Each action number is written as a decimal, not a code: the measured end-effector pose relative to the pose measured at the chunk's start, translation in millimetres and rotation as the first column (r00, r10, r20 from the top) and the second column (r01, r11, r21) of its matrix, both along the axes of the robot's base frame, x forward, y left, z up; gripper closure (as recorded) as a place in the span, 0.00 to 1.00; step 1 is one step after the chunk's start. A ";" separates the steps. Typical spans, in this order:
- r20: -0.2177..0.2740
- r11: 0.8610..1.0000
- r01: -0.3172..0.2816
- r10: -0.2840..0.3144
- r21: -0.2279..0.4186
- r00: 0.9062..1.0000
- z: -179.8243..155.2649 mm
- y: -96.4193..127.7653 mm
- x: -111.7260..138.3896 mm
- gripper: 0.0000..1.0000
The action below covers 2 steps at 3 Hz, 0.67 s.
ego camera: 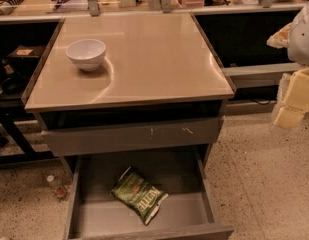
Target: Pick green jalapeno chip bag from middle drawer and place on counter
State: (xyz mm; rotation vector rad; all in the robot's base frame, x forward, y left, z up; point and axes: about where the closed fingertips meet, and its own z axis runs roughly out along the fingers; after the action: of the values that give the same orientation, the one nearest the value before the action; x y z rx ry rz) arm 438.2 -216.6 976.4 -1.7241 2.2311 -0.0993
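Observation:
The green jalapeno chip bag point(139, 194) lies flat on the floor of the open middle drawer point(101, 218), near its middle, with its white "KETTLE" end pointing to the front right. The beige counter point(154, 54) sits above it on the grey cabinet. My gripper point(294, 100), yellowish under a white arm part, hangs at the right edge of the view. It is to the right of the cabinet, about level with the counter's front edge, well above and to the right of the bag. It holds nothing.
A white bowl point(86, 53) stands on the counter's left side. A closed grey drawer front with white scratches point(134, 135) overhangs the back of the open drawer. A small bottle point(56, 186) lies on the speckled floor to the left. A cluttered ledge point(144, 1) runs behind.

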 end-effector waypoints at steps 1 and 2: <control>0.000 1.000 0.000 0.000 0.000 1.000 0.0 0.0 0.0 0.00; 0.002 1.000 0.005 -0.005 0.001 1.000 -10.8 6.1 -3.2 0.00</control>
State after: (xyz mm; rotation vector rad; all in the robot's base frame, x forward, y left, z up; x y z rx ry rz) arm 435.0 -210.5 965.7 -1.7175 2.2335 -0.1007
